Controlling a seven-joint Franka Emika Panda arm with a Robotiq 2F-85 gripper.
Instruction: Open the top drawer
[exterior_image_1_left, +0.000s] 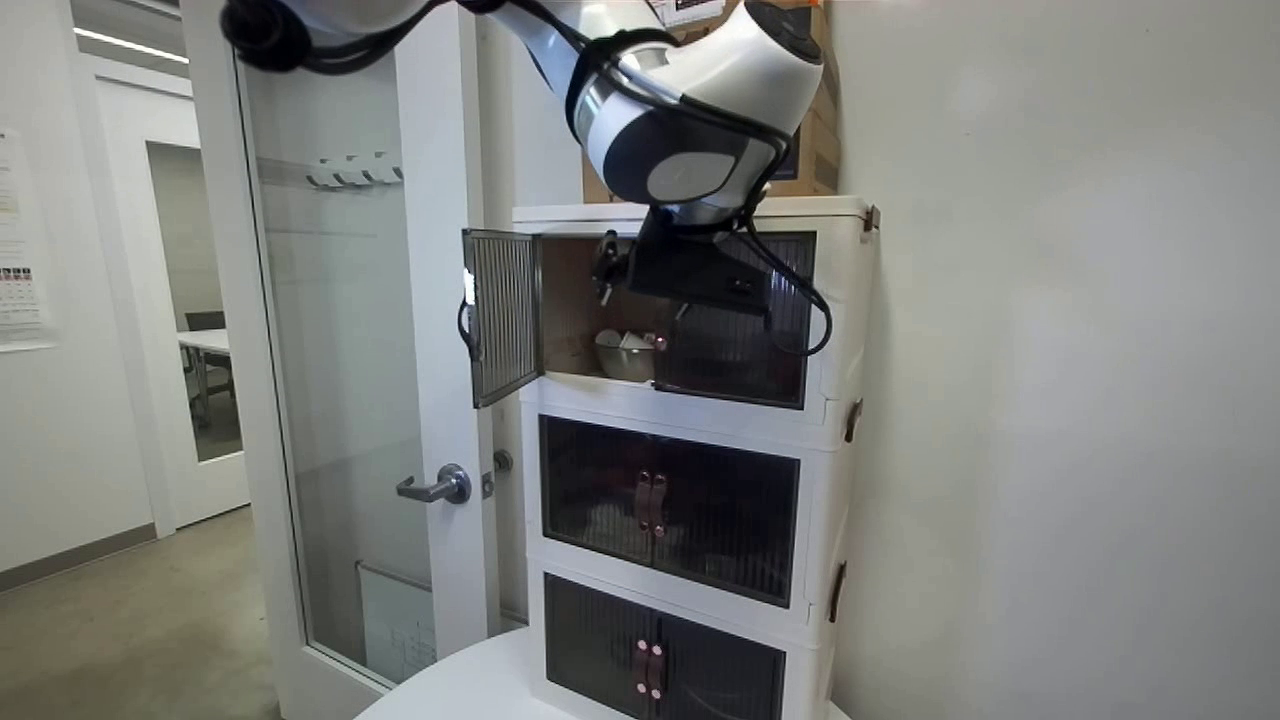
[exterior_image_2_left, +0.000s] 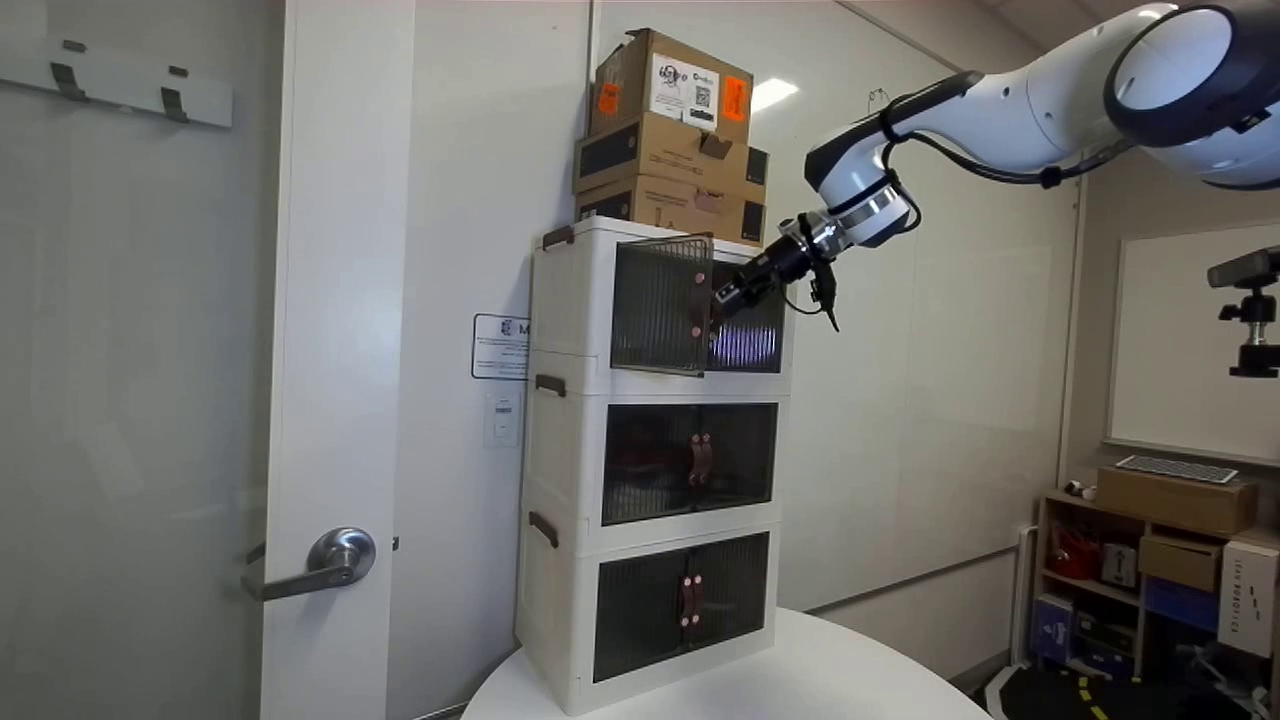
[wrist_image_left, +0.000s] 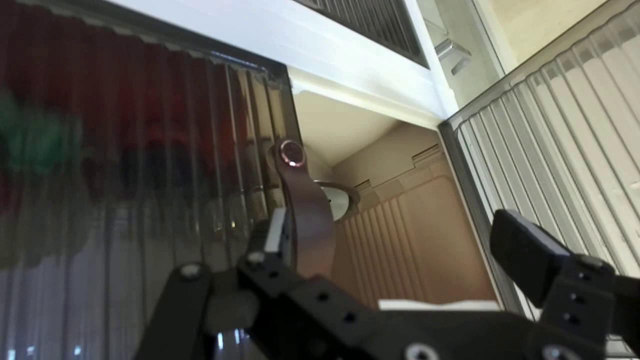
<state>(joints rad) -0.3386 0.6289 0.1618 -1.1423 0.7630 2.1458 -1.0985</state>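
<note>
Just beyond gripper (wrist_image_left: 392, 227): top drawer (exterior_image_1_left: 728, 362).

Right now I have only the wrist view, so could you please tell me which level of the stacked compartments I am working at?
Observer: The gripper is in front of the top drawer, the uppermost of three levels, as both exterior views show.
Operator: Thank you; does anything stand above it?
Observer: Yes, in an exterior view three brown cardboard boxes are piled on top.
Operator: And could you tell me how the lowest level looks?
Observer: The bottom compartment looks shut in both exterior views.
</note>
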